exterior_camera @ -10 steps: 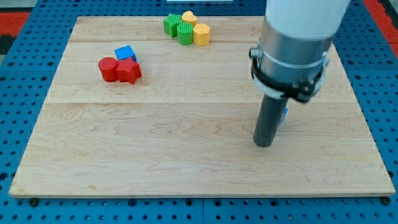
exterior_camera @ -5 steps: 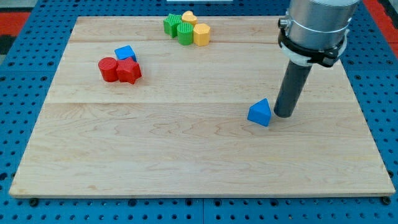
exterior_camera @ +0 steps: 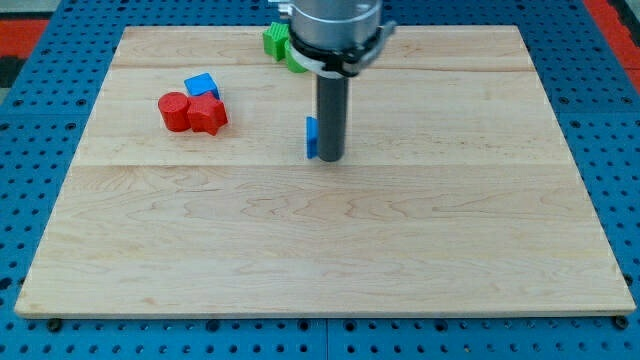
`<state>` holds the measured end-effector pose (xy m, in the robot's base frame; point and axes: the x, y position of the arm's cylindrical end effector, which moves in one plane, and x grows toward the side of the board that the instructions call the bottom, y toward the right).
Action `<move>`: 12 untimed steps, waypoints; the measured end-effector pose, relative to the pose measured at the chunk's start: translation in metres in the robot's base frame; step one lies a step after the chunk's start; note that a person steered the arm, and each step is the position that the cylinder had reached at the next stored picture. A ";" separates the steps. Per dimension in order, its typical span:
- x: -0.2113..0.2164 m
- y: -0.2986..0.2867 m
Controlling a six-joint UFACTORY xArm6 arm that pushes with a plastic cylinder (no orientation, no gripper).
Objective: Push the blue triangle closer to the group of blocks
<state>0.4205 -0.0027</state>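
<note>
My tip (exterior_camera: pixel 330 158) rests on the board near its middle, a little toward the view's top. The blue triangle (exterior_camera: pixel 312 138) sits just to the tip's left, touching the rod, and is mostly hidden behind it. A group of blocks lies at the view's upper left: a blue cube (exterior_camera: pixel 201 85), a red cylinder (exterior_camera: pixel 174 110) and a red star-like block (exterior_camera: pixel 208 115). Another group sits at the view's top centre, where two green blocks show; the arm hides the others.
The wooden board (exterior_camera: pixel 320 250) lies on a blue pegboard table. The arm's grey body (exterior_camera: pixel 335 25) comes down from the view's top centre and covers part of the top group.
The tip has swept left and toward the view's top, and the blue triangle has moved with it from the board's right-centre to near the centre.
</note>
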 end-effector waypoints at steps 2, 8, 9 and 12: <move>-0.038 -0.024; -0.061 -0.045; -0.100 -0.042; -0.098 -0.131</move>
